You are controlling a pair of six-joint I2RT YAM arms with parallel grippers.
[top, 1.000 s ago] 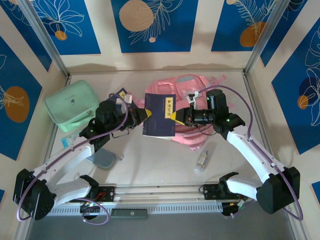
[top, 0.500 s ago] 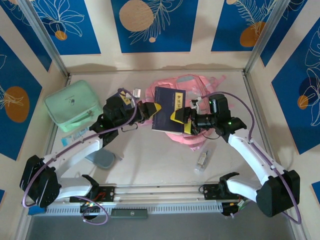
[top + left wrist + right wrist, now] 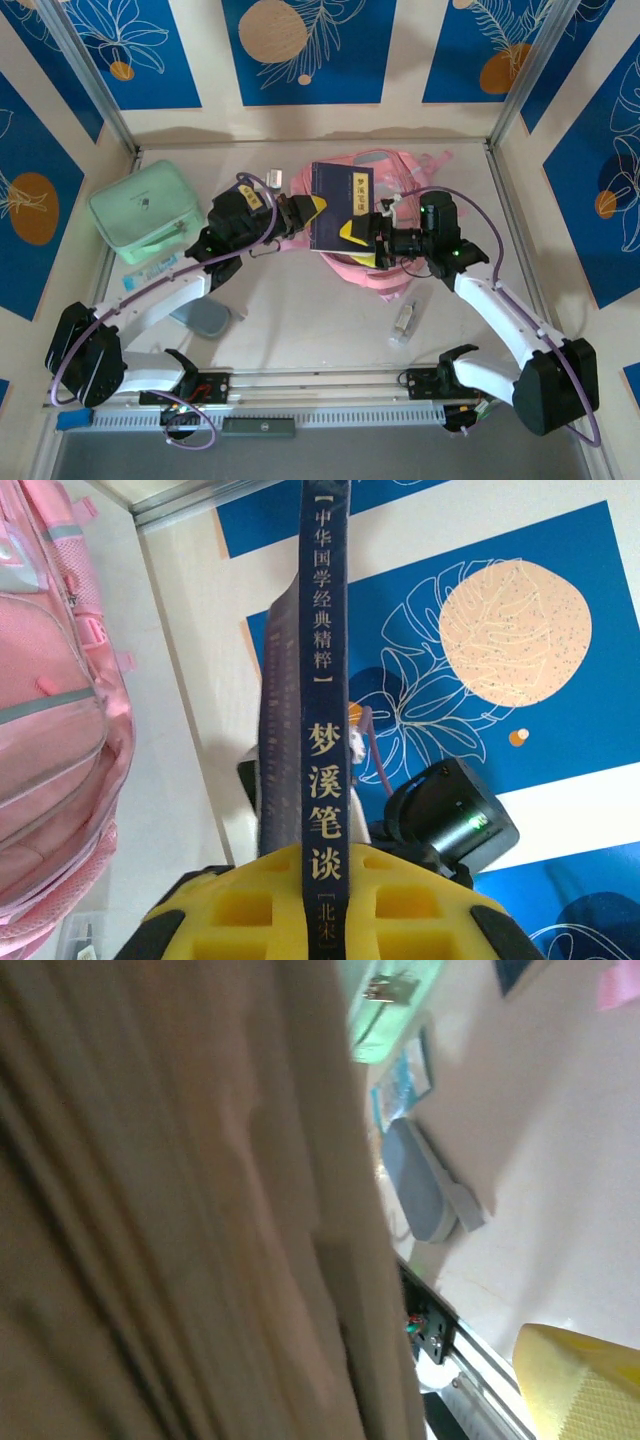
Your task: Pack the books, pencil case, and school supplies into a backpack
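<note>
On the table (image 3: 300,310) the pink backpack (image 3: 395,172) lies toward the back, a navy book (image 3: 340,205) held above it by its spine in the clamped left tool (image 3: 316,212), the right tool (image 3: 356,246) spread apart at the book's near corner, and the pencil case (image 3: 205,318) lying beside the left arm.

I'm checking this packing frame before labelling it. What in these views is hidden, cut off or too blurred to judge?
Top view: the book and right tool cover the backpack, so whether a pocket is open is hidden.
Right wrist view: the book's pages, blurred against the lens, hide everything behind them.
Left wrist view: the left tool holds the book edge-on, so its cover is hidden.
</note>
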